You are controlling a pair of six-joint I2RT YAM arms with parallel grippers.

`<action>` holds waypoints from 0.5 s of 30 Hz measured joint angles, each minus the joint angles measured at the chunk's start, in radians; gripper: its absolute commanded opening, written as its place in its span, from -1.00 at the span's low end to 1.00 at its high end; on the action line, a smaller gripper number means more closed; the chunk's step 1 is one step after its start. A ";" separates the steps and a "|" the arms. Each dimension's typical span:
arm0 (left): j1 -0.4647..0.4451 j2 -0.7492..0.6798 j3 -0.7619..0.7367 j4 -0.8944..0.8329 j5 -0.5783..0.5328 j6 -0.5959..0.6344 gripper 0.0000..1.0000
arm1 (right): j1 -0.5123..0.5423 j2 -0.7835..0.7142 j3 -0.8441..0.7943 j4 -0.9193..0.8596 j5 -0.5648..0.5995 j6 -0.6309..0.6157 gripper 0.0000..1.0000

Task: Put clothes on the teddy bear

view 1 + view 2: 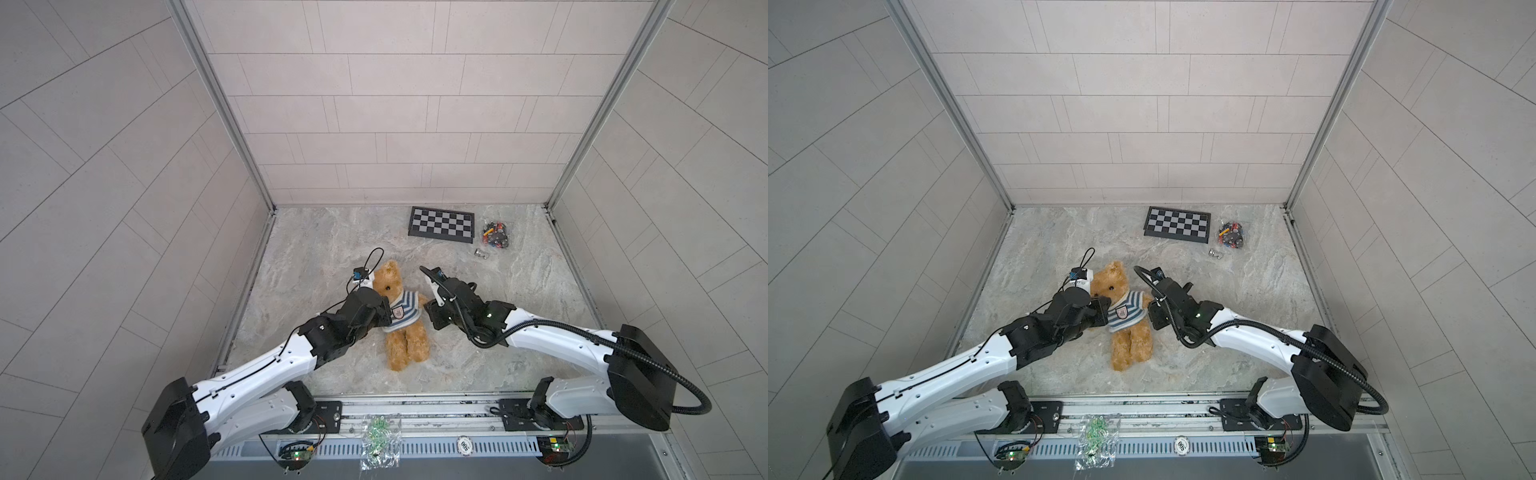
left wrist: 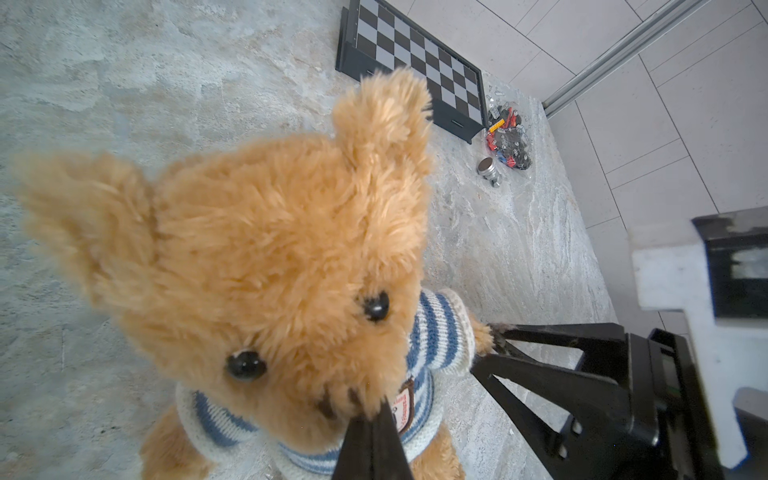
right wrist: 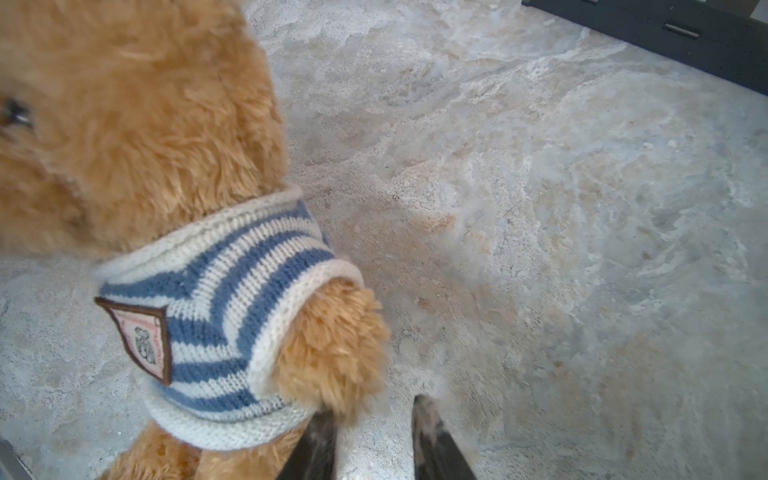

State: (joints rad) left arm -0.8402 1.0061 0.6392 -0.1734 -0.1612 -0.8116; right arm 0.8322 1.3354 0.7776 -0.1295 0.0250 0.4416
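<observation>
The golden-brown teddy bear (image 1: pixel 390 279) (image 1: pixel 1111 282) lies on its back in the middle of the table. It wears a blue-and-white striped sweater (image 1: pixel 405 309) (image 3: pixel 232 291) with a chest badge over its torso and arms. My left gripper (image 2: pixel 380 409) is shut, its joined tips pressed into the fur under the bear's snout, just above the badge. My right gripper (image 3: pixel 372 409) is open beside the bear's sleeved arm. The fuzzy paw (image 3: pixel 332 345) rests against one finger and bare table shows between the jaws. The left arm hides the bear's other arm in both top views.
A black checkerboard (image 1: pixel 441 224) lies at the back of the marble table. A clear bag of small coloured parts (image 1: pixel 494 235) and a small metal piece (image 1: pixel 481 252) sit to its right. Another bag of green parts (image 1: pixel 380 440) sits on the front rail.
</observation>
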 measured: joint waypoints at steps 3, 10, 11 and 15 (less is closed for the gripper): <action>0.000 0.000 0.000 0.000 -0.001 0.000 -1.00 | 0.000 -0.028 0.010 -0.017 0.000 0.000 -0.33; 0.000 0.000 0.000 -0.001 -0.001 0.000 -1.00 | 0.000 -0.085 0.072 -0.025 0.000 -0.005 -0.33; 0.000 0.001 0.000 0.000 -0.001 0.001 -1.00 | 0.000 -0.090 0.074 -0.025 0.001 -0.005 -0.32; 0.000 0.014 0.000 0.002 -0.002 0.008 -1.00 | 0.000 -0.105 0.073 -0.033 0.009 -0.008 -0.31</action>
State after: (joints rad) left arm -0.8402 1.0203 0.6392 -0.1711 -0.1631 -0.8040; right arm 0.8322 1.2301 0.8509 -0.1627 0.0338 0.4332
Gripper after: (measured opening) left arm 0.041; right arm 0.342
